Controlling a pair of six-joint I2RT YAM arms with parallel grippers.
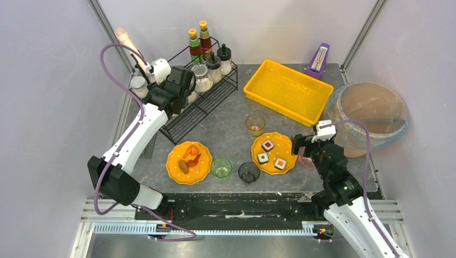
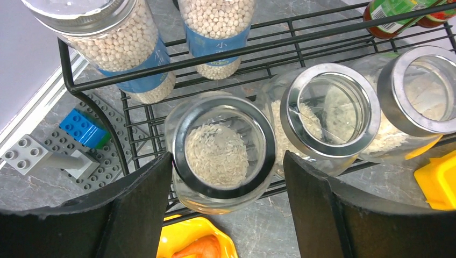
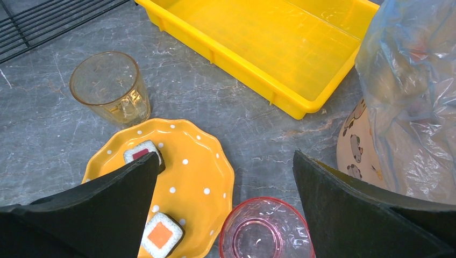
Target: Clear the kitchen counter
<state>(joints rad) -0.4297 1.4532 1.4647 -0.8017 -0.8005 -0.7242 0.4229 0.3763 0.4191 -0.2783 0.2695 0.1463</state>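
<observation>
Veined grey kitchen counter (pale walls).

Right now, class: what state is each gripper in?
Left gripper: open, holding nothing, poised over the rice jar.
Right gripper: open, holding nothing, above the pink cup.

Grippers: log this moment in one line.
left gripper: open, over rice jar on rack | right gripper: open, above pink cup | kitchen counter: not cleared
</observation>
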